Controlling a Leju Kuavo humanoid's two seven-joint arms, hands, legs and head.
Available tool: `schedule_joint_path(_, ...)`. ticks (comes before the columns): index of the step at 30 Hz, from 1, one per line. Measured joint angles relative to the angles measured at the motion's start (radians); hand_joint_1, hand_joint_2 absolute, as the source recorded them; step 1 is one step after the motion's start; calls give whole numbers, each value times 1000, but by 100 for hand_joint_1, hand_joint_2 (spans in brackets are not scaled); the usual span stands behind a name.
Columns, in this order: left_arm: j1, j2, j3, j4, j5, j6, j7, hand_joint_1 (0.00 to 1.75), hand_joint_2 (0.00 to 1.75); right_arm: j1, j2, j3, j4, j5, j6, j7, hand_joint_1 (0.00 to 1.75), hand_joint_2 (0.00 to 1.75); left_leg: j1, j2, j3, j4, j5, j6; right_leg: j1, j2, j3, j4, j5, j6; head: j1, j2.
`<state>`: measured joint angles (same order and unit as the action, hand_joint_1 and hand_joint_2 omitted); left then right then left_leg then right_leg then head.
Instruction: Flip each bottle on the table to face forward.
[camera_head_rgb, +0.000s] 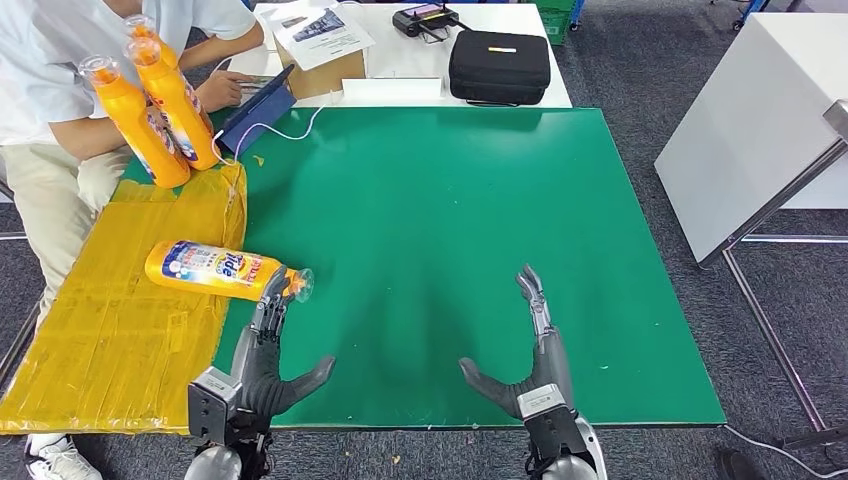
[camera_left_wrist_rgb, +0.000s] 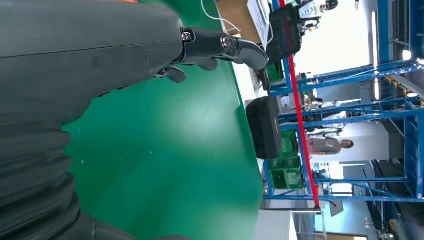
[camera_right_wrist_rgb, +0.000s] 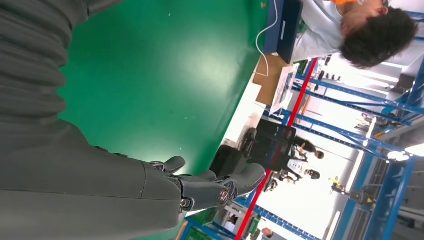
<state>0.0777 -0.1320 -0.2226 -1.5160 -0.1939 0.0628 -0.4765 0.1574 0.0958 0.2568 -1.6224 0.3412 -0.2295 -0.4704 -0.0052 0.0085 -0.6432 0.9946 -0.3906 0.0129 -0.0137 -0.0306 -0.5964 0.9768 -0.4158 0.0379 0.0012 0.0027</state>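
Note:
An orange bottle (camera_head_rgb: 215, 269) with a bright label lies on its side at the seam between the yellow sheet (camera_head_rgb: 100, 330) and the green mat (camera_head_rgb: 450, 220), its clear cap pointing right. My left hand (camera_head_rgb: 268, 355) is open just in front of it, fingertips (camera_head_rgb: 275, 300) almost at the cap, thumb spread right. Three more orange bottles (camera_head_rgb: 150, 105) stand upright at the far left corner, beside a seated person. My right hand (camera_head_rgb: 530, 350) is open over the mat's near middle, holding nothing. The left hand (camera_left_wrist_rgb: 90, 55) and right hand (camera_right_wrist_rgb: 125, 185) hover above the bare green mat in the wrist views.
A person (camera_head_rgb: 60, 90) sits at the left edge with a hand on a blue tablet (camera_head_rgb: 255, 105). Behind the mat are a cardboard box (camera_head_rgb: 320, 50), a black case (camera_head_rgb: 498, 65) and a controller (camera_head_rgb: 425, 18). A white table (camera_head_rgb: 760, 120) stands to the right.

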Motion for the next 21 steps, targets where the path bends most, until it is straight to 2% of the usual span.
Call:
schedule_joint_path(10,2,4,-1,0,10,-14,0,0,175,0,5,-2,1,-8,7,1,0,175,0,0,0,0,0,0,0,0,0,0,0,0,0,0)
schedule_joint_path(15,2,7,-7,0,28,-50,2,0,175,-1,7,-4,6,-55,44,4,0,175,0,0,0,0,0,0,0,0,0,0,0,0,0,0)
schedule_joint_path(21,2,11,-9,0,26,-50,14,0,175,-1,12,-18,18,-90,79,11,0,175,0,0,0,0,0,0,0,0,0,0,0,0,0,0)
